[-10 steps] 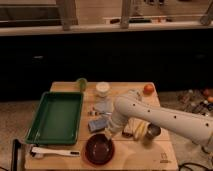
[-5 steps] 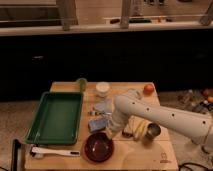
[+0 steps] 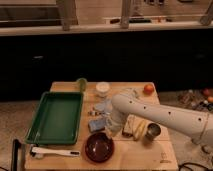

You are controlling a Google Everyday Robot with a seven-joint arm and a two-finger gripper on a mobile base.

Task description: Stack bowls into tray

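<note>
A wide, shallow, glossy dark red-brown bowl (image 3: pixel 99 147) sits on the wooden table near its front edge. The large green tray (image 3: pixel 55 118) lies on the left side of the table with nothing in it. My white arm reaches in from the right. My gripper (image 3: pixel 108 131) hangs just above the bowl's far right rim. A small white bowl (image 3: pixel 102 88) stands at the back of the table.
A metal cup (image 3: pixel 153 131) and a banana (image 3: pixel 139 129) lie under my arm on the right. Blue items (image 3: pixel 98 124) sit beside the gripper. An orange fruit (image 3: pixel 148 88) and a green item (image 3: pixel 81 83) are at the back. A white utensil (image 3: pixel 54 152) lies in front of the tray.
</note>
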